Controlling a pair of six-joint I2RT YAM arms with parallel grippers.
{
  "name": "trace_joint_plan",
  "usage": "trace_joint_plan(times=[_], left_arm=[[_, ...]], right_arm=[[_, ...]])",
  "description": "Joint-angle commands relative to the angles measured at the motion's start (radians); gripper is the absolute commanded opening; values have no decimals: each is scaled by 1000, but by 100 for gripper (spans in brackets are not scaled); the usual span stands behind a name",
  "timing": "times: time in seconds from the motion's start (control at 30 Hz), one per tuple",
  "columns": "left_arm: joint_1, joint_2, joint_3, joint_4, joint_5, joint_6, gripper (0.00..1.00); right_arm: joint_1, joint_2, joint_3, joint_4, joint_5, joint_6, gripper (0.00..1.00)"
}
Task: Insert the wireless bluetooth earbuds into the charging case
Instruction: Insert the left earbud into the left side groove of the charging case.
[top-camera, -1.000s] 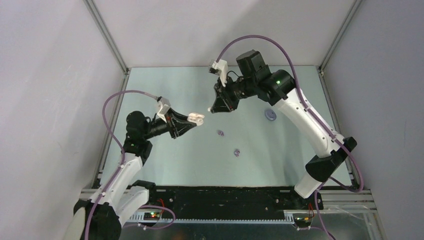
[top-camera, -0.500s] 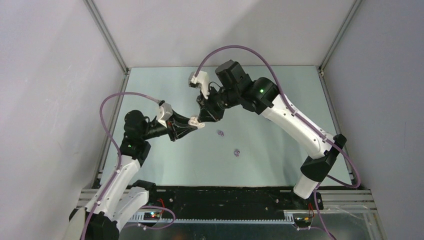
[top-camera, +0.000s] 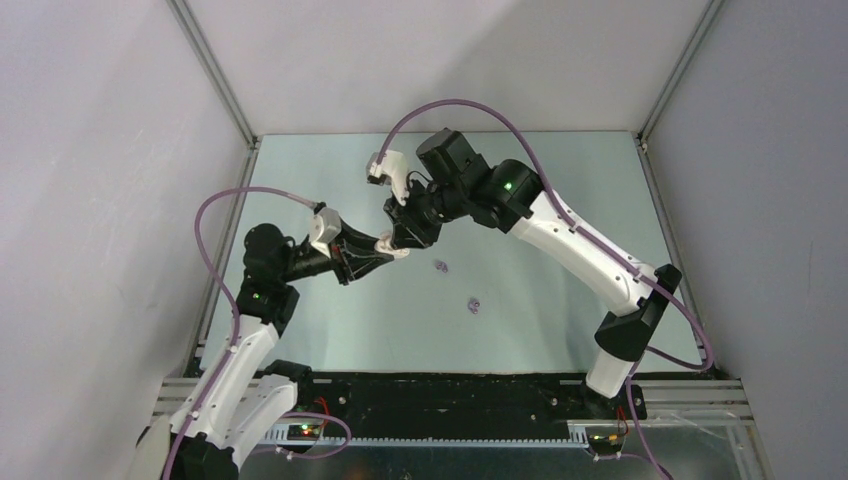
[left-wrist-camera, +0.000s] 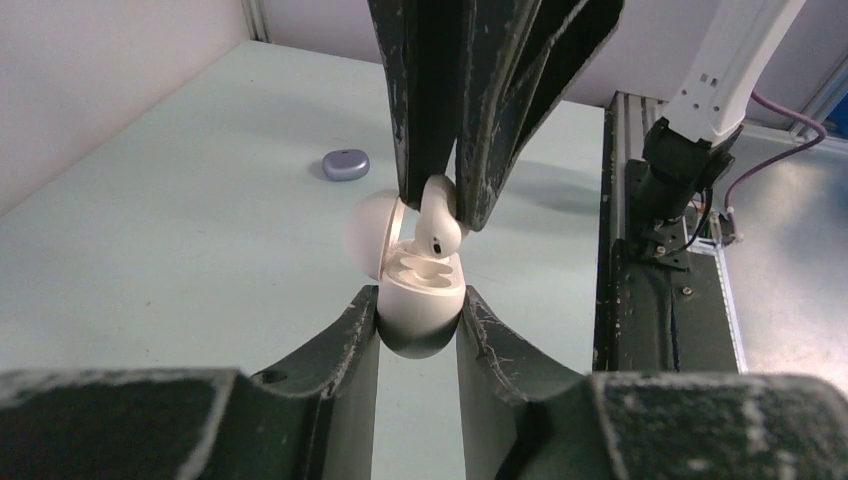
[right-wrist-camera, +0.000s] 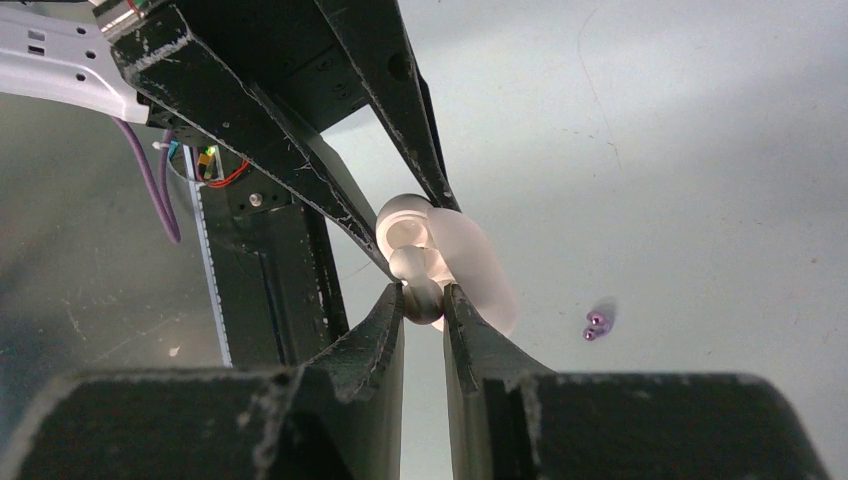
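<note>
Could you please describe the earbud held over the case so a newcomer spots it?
Look above the table, centre-left. There the left gripper holds an open white case, and the right gripper pinches the earbud over it. It is white and airborne; the purple earbuds lie on the table.

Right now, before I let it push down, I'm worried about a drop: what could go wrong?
The white earbud hangs tilted in the right jaws above the white charging case; it may seat crooked or slip out. The left jaws grip only the case's lower half, so a downward push might twist it. The right jaws sit close to the open lid and could nudge it.
</note>
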Motion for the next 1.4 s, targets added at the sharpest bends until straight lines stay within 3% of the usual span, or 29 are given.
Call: trace_joint_plan(times=[0.0,1.0,1.07,1.23,1.37], left_arm=[[-6,0,52,94,12,-69,0],[-8,8,42,125,24,-95,0],[-7,6,43,122,25,-92,0],[-7,5,45,118,16,-91,0],[-7,13,46,119,15,-90,0]], right_arm=[[6,-7,33,38,25,-2,0],[34,25,45,93,55,49,0],[34,26,43,90,60,46,3],[34,18,39,73,62,18,21],[34,-2,39,60,60,-14,28]])
